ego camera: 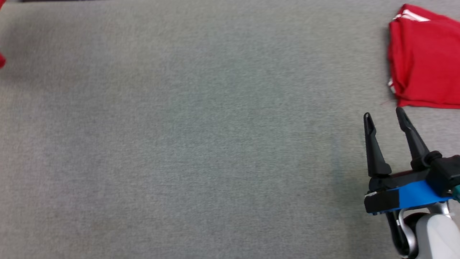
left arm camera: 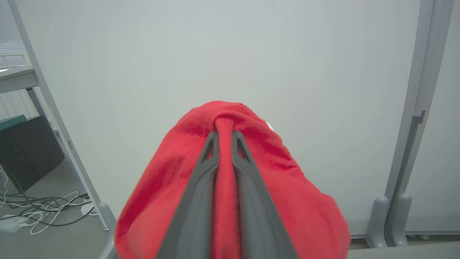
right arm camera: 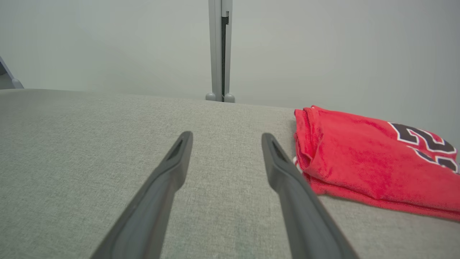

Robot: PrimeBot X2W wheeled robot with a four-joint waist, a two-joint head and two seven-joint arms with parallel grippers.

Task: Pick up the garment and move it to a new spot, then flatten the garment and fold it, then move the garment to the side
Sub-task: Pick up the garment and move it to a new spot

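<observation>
In the left wrist view my left gripper [left arm camera: 224,133] is shut on a fold of the red garment [left arm camera: 172,172]. The cloth bunches over both fingers and hangs in the air in front of a pale wall panel. A sliver of red cloth [ego camera: 1,61] shows at the left edge of the head view. My right gripper [ego camera: 383,114] stands open at the lower right just above the grey table [ego camera: 179,126], with nothing between its fingers [right arm camera: 284,172].
A second red garment [ego camera: 426,57], folded, with white trim and a dark number [right arm camera: 427,140], lies at the table's far right, just beyond the right gripper's fingertips. Partition posts [right arm camera: 219,50] stand behind the table. Cables [left arm camera: 39,212] lie on the floor.
</observation>
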